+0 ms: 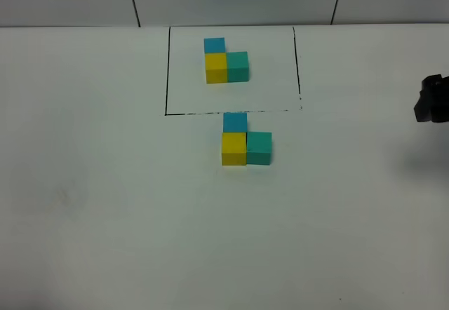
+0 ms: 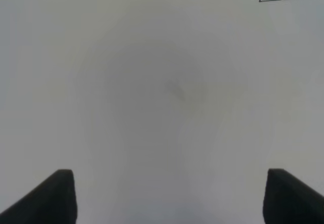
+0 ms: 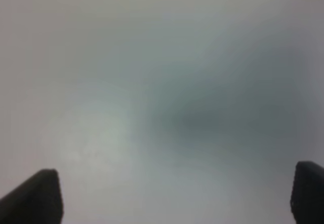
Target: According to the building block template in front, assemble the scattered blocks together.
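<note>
The building block template (image 1: 226,63) is an L of blue, yellow and teal-green cubes inside a thin black drawn rectangle (image 1: 167,71) at the back of the table. Just in front of that outline, the scattered blocks sit pressed together in the same L: blue cube (image 1: 235,122) behind, yellow cube (image 1: 233,149) in front of it, teal-green cube (image 1: 259,148) to its right. My right gripper (image 1: 431,99) hangs at the far right edge, well clear of the cubes. In the right wrist view its fingers (image 3: 40,193) stand wide apart over bare table. The left gripper (image 2: 169,196) is open over bare table.
The white table (image 1: 105,205) runs to a tiled wall at the back. A corner of the black outline (image 2: 260,0) shows in the left wrist view. A faint smudge (image 1: 64,196) marks the table at front left.
</note>
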Controlling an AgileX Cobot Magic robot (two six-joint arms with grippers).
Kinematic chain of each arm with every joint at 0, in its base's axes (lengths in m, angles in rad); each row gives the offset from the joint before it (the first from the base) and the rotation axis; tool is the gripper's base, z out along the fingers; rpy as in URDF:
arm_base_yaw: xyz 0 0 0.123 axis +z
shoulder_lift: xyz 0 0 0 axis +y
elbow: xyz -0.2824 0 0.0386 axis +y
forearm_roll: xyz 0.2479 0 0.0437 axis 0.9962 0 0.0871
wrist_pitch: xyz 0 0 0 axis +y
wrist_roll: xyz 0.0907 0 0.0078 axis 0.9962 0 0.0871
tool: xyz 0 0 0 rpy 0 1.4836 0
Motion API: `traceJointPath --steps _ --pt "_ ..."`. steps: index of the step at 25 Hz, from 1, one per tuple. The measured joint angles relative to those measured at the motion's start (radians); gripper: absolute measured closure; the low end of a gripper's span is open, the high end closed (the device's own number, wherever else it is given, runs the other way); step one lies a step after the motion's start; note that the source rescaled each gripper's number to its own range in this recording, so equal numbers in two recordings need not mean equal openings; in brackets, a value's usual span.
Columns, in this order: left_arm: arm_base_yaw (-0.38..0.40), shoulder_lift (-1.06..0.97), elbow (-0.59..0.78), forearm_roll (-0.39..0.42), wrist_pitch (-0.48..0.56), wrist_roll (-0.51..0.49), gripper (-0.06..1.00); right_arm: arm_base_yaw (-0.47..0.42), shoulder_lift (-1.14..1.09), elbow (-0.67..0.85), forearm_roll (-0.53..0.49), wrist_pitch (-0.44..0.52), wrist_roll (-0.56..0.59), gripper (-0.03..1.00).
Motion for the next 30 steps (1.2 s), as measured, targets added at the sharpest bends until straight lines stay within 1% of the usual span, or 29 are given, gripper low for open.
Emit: traceJointPath --steps 7,9,10,12,14,16,22,30 --pt "0.0 0.0 0.0 0.0 0.0 0.0 -0.05 0.0 -0.427 0.262 0.011 0.032 0.019 0.14" --pt "0.0 0.0 0.0 0.0 0.0 0.0 -0.05 0.0 -0.562 0.315 0.012 0.065 0.025 0.14" --pt "0.0 0.0 0.0 0.0 0.0 0.0 -0.05 0.0 -0.63 0.336 0.012 0.099 0.028 0.14" --pt "0.0 0.0 0.0 0.0 0.0 0.0 -0.05 0.0 -0.74 0.365 0.013 0.172 0.04 0.14" --pt "0.0 0.0 0.0 0.0 0.0 0.0 -0.05 0.0 -0.839 0.396 0.012 0.21 0.062 0.14" --pt "0.0 0.0 0.0 0.0 0.0 0.0 -0.05 0.0 -0.921 0.426 0.009 0.228 0.076 0.14" --pt "0.0 0.0 0.0 0.0 0.0 0.0 -0.05 0.029 -1.106 0.51 0.007 0.259 0.08 0.14" --pt "0.0 0.0 0.0 0.0 0.0 0.0 -0.05 0.029 -1.3 0.525 -0.001 0.249 0.08 0.16"
